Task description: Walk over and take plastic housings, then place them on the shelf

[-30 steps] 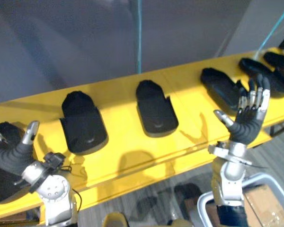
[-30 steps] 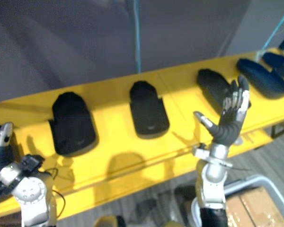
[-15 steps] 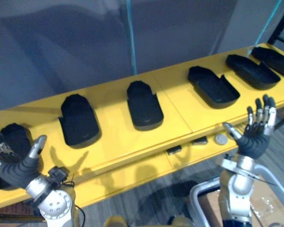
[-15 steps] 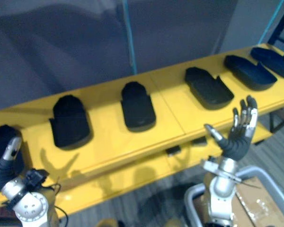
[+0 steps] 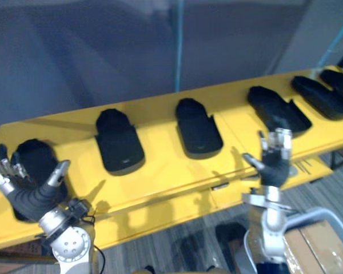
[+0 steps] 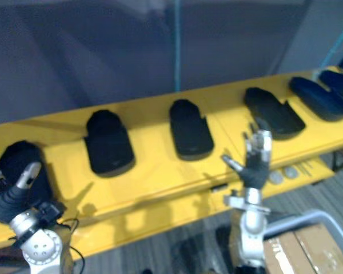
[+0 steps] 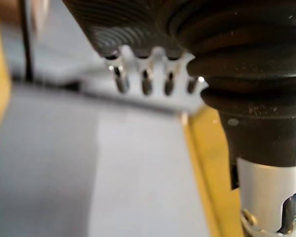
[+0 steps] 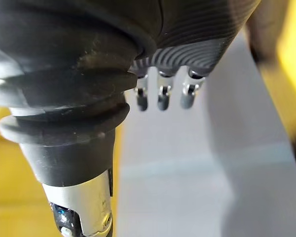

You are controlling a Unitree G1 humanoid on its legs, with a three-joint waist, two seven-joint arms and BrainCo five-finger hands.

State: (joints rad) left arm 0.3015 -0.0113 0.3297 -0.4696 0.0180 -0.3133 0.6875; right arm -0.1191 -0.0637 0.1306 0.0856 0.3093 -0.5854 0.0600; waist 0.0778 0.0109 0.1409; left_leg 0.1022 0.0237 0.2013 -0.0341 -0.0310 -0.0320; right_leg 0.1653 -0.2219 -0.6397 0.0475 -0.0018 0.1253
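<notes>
Right hand [image 5: 271, 165], spread, has neared the plastic housing [image 5: 276, 107] on the shelf [image 5: 160, 148]

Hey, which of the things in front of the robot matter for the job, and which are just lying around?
For the job: housings in a row, yellow shelf, left hand and right hand, both open and empty.
Lying about: discs on the lower ledge, cardboard box, blue pole.

Six black housings [image 5: 120, 147], one shelf [image 5: 160, 145] — yellow
</notes>
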